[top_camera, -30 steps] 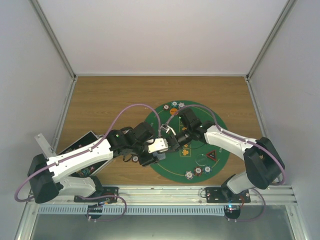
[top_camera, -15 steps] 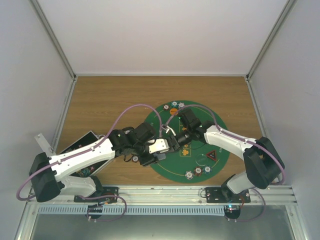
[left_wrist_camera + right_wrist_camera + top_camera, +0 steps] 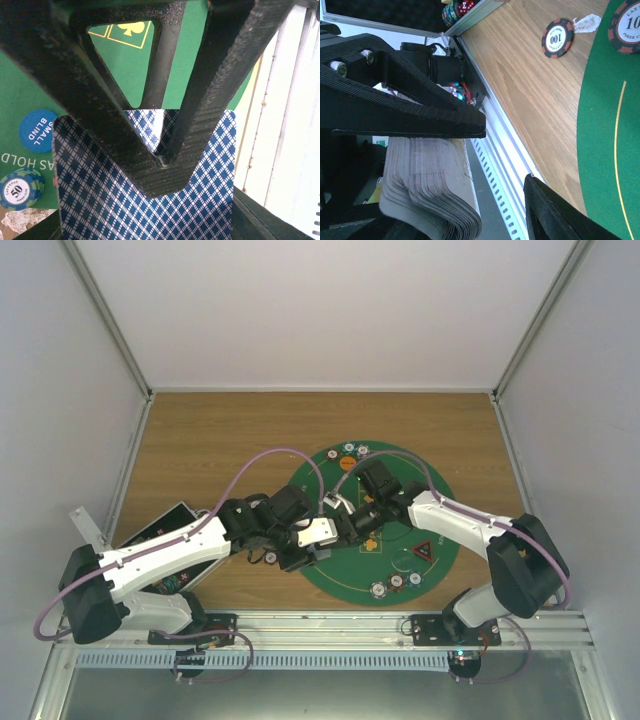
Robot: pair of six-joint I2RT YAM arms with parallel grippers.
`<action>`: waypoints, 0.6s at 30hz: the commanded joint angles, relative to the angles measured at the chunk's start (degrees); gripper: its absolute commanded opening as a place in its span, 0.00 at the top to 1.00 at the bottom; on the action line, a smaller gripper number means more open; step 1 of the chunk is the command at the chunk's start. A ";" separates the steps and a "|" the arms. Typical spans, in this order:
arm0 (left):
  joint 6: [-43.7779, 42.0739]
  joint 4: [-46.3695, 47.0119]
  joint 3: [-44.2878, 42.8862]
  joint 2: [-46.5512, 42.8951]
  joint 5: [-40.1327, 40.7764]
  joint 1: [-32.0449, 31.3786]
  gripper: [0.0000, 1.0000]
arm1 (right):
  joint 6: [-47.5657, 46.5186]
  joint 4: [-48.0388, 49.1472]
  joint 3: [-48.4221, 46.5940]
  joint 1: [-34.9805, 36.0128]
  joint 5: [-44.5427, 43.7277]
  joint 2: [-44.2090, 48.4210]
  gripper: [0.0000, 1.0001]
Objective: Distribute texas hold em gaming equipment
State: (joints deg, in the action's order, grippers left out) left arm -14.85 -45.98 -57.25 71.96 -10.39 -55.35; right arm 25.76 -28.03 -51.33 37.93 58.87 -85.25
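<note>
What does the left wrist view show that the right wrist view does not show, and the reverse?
Only the left wrist view: the blue diamond-patterned back of the deck of cards, a blue SMALL BLIND disc, a 50 chip and a yellow club printed on the green mat. Only the right wrist view: the deck's stacked edges, a red-black 100 chip on the bare wooden table, and red dice in the black case. Both: the deck of cards and the green mat.

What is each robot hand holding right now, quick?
Left gripper: fingers closed on the deck of cards.
Right gripper: fingers open, holding nothing.
</note>
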 commanded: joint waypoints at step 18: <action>-0.62 0.19 -1.63 -0.21 2.03 -0.19 0.44 | 0.16 -1.98 2.35 -3.24 -0.18 5.89 0.66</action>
State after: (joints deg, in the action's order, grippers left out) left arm -14.90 -46.63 -57.25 71.96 -9.10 -55.35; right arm 26.00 -29.45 -49.58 35.29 58.02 -81.17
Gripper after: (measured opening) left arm 0.564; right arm 0.371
